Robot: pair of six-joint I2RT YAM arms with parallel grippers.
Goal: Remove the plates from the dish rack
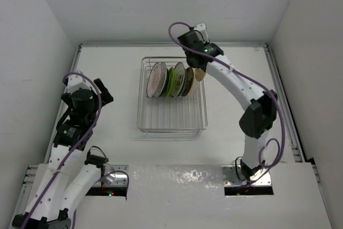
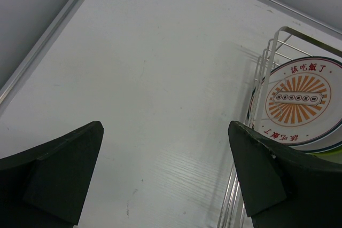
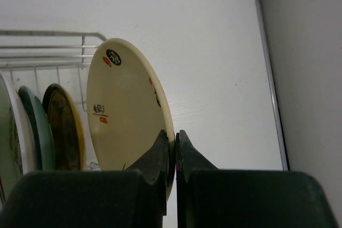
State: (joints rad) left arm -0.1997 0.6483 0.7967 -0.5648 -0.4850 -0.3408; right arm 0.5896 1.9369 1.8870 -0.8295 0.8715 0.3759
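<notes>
The dish rack (image 1: 172, 116), one silver wire basket, sits mid-table (image 1: 115, 63), somewhat nearer the far edge. Its near half holds nothing; the plates (image 1: 171, 80) stand on edge in a row across its far half.

As far as the top view lets me count, there are at least six plates. From left to right they are:
- one white sunburst plate (image 2: 299, 100) with red characters
- one whitish plate
- one lime green plate (image 1: 171, 82)
- one pale patterned plate (image 1: 179, 79)
- one dark yellow-gold plate (image 3: 65, 129)
- one cream plate (image 3: 125, 110) with small red and black marks, at the rack's far right corner

Whether the cream plate is seated between the tines cannot be told.

The right gripper (image 3: 171, 134) has its two fingers pressed together on the cream plate's rim, pinching it at the lower right edge. The left gripper (image 2: 164, 126) has its fingers spread wide and holds nothing. It hangs over bare table to the left of the rack, with the sunburst plate facing it.
</notes>
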